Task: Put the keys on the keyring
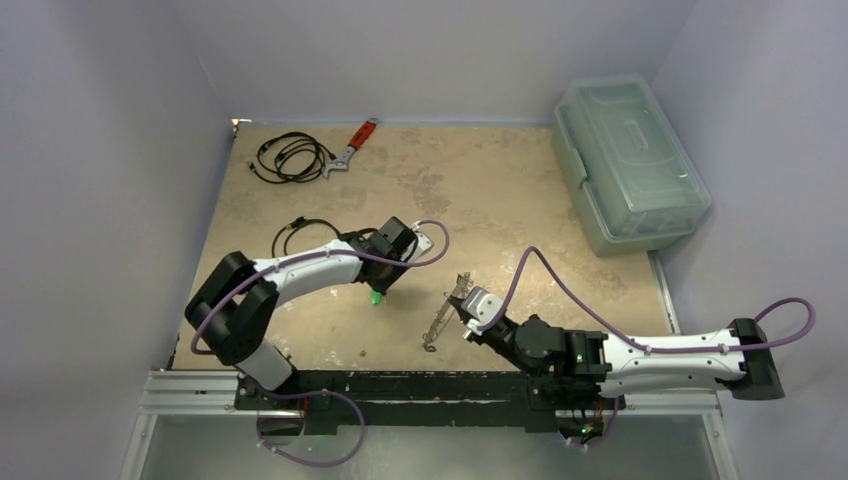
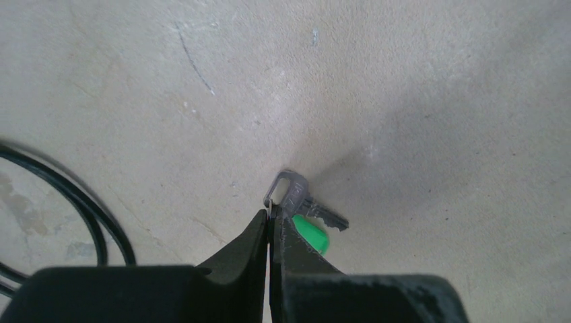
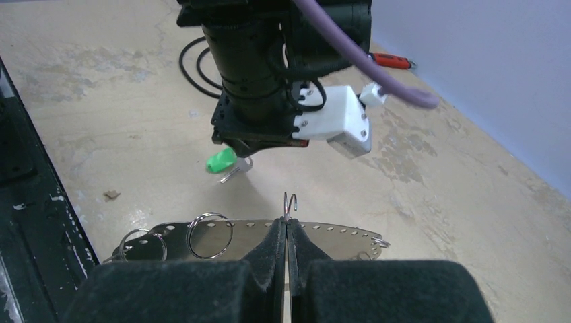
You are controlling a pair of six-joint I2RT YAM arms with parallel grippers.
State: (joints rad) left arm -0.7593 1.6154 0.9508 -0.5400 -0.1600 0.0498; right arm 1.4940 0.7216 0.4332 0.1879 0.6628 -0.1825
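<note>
- The table (image 1: 480, 190) was tan and scuffed, with a clear lidded bin (image 1: 630, 160) at its far right corner.
- The right gripper (image 3: 287, 223) had its jaws pressed tight on the keyring (image 3: 337, 231), near the front middle of the table. Its fingers hid the metal's lower edge.
- The left gripper (image 2: 271, 212) was pinched closed on the wire loop of the green key (image 2: 311, 234), just left of the keyring. The tag was half hidden behind a finger, and I couldn't tell if the key sat on the table or hung clear.
</note>
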